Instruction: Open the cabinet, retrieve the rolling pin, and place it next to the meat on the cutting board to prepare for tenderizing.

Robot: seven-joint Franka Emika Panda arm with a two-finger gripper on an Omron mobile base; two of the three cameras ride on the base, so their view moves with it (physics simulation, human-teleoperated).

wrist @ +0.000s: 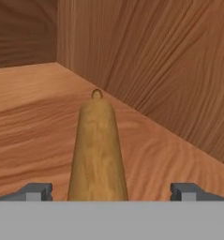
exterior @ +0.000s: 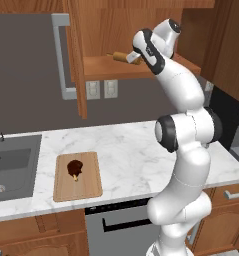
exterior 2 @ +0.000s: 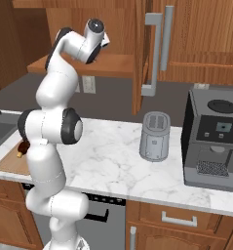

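While the reddish-brown wooden wall cabinet (exterior: 141,30) stands with its doors swung open, the white arm reaches up inside it, and its two-finger gripper (wrist: 111,191) is spread wide, one dark tip on each side of the light-tan wooden rolling pin (wrist: 97,150) but, as far as I can see, not touching it. The pin lies on the cabinet shelf (exterior: 103,67), pointing away from the hand toward the back wall, with its thin handle at the far end. Down on the white marble counter (exterior: 131,160), the light wooden rectangular cutting board (exterior: 88,185) waits with the small dark brown meat (exterior: 74,167) on its upper part. I think the risk now is the round shape: if the fingers close off-centre, the pin may roll or slide deeper. When lifted near one end, it may also tip and knock the shelf edge.
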